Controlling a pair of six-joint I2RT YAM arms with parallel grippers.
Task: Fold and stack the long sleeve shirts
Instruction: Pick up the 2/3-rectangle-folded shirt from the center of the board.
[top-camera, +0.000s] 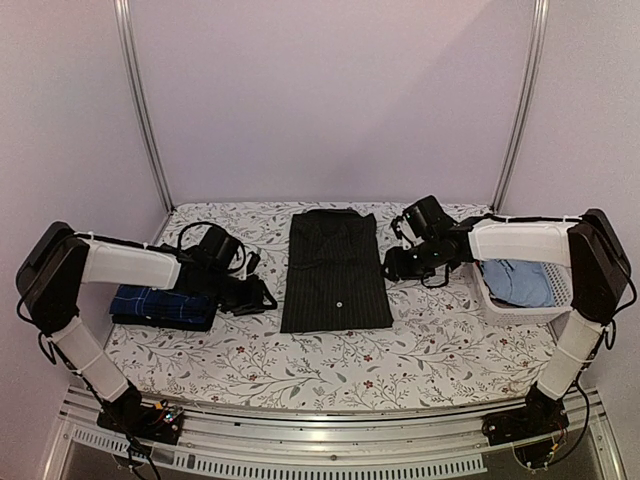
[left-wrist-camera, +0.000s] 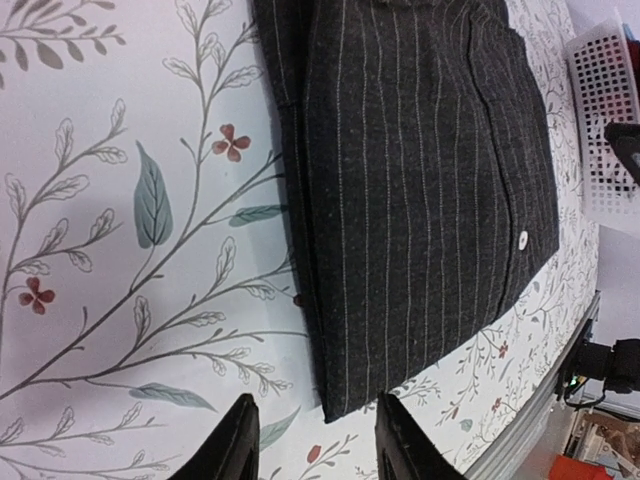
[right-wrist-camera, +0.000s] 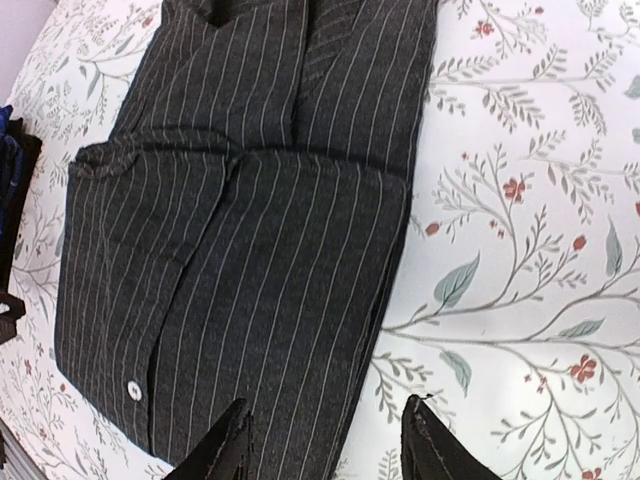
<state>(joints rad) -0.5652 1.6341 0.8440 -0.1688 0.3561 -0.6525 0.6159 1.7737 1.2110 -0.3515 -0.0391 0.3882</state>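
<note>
A black pinstriped long sleeve shirt (top-camera: 335, 270) lies folded into a tall rectangle at the middle of the table, one white button showing. A navy checked long sleeve shirt (top-camera: 160, 305) lies folded at the left, partly under the left arm. My left gripper (top-camera: 258, 295) stands open just left of the black shirt. In its wrist view the shirt's (left-wrist-camera: 420, 180) near corner lies just ahead of the empty gap (left-wrist-camera: 318, 450). My right gripper (top-camera: 392, 266) is open at the shirt's right side. The folded edge of that shirt (right-wrist-camera: 250, 260) runs between its fingers (right-wrist-camera: 330, 450), which hold nothing.
A white plastic basket (top-camera: 500, 305) with light blue cloth in it sits at the right edge under the right arm, and it also shows as the basket (left-wrist-camera: 605, 120) in the left wrist view. A floral tablecloth (top-camera: 330, 365) covers the table. Walls close the back and sides.
</note>
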